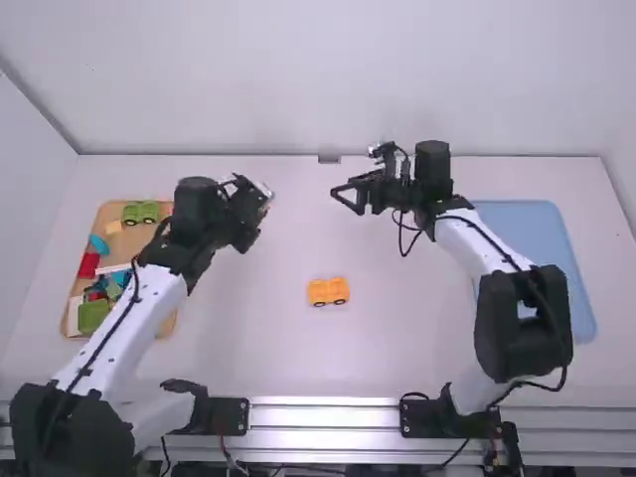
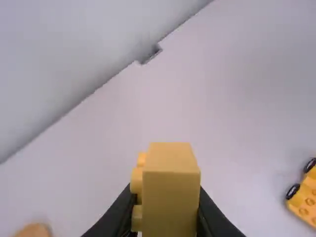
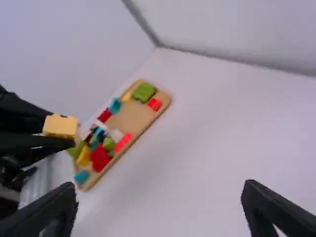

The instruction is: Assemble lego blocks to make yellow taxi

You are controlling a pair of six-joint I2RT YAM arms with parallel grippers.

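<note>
Right, we begin at the far left: the loose-parts tray (image 3: 133, 113) sits out to the left of our left claw (image 2: 165, 219) and a little nearer the arm bases. And the left claw, look at this, has its fingers clamped around a yellow block (image 2: 170, 190), studs facing sideways rather than up, pointing away from the side where the wheeled base lies.

On we go to the key piece, the yellow wheeled base (image 1: 328, 291)! It stands on the table, out to the right of our left claw and well back toward the arm bases, a diagonal run. Its long axis lies left to right, so in our judgement the carried block must come over that way, turn studs-up and line its length along that same axis. Meet it askew, folks, and we could miss the studs or push the base off.

Next, the right claw (image 1: 343, 194), fingers spread, nothing between them. From there the base lies almost straight back toward the arm bases, just a touch left. Across the table we'd call the right claw slightly nearer, though heights are hard to judge, but it's the left that carries the goods; the right looks handy for steadying. And at the far right, the blue tray (image 1: 537, 238), out to the right of our right claw.
</note>
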